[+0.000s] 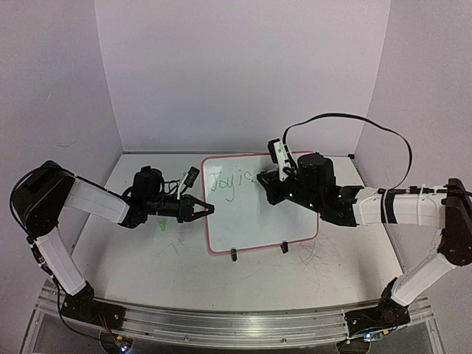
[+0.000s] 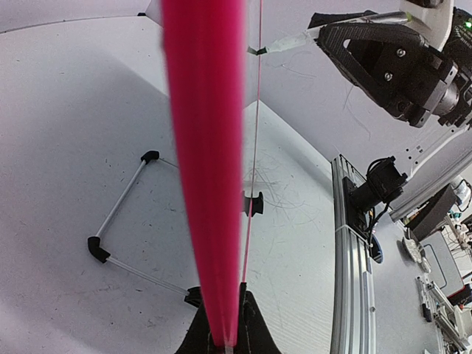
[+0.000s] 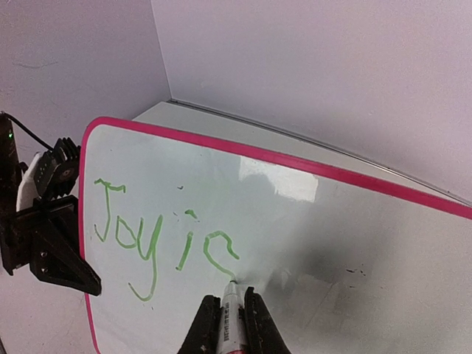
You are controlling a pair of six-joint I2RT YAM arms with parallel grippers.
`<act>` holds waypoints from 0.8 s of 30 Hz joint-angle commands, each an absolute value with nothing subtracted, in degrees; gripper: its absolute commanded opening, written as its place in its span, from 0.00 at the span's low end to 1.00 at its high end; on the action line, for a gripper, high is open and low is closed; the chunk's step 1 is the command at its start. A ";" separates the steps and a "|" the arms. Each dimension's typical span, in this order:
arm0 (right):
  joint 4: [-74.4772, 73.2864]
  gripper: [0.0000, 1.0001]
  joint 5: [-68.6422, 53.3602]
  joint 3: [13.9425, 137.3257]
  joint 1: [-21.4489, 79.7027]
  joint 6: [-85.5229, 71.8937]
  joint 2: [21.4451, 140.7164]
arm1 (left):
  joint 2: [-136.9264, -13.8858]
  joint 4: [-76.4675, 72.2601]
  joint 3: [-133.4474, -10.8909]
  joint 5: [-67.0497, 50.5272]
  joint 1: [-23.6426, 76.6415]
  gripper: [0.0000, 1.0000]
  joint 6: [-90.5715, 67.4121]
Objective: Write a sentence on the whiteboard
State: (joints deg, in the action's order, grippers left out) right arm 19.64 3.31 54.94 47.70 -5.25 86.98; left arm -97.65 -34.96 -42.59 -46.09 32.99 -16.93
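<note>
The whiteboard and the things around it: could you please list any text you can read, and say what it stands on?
"Joy i" and an unfinished "s": green handwriting on the whiteboard.
Marker barrel: dark print, too small to read.
No other text shows.

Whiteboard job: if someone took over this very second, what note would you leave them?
The left tool is shut on the left rim of the whiteboard.
The right tool is shut on a marker, its tip touching the board.
The whiteboard stands on its wire stand on the table.
Done: the sentence reads "Joy i" in green, with the "s" still being drawn.
Left: probably the rest of it.
</note>
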 commanded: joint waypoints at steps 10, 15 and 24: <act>18.47 0.00 2.87 54.84 48.21 -6.50 87.51 | -96.66 -32.78 -42.30 -38.32 31.99 0.00 -15.03; 18.73 0.00 2.51 55.28 48.20 -6.64 88.29 | -96.48 -32.75 -42.18 -38.30 31.99 0.00 -15.03; 19.84 0.00 1.95 57.01 48.34 -6.94 90.32 | -96.13 -32.70 -42.11 -38.24 31.99 0.00 -14.94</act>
State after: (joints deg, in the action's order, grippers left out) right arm 19.34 1.31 54.96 48.45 -6.33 88.17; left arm -97.62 -34.87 -42.59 -46.00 32.99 -16.95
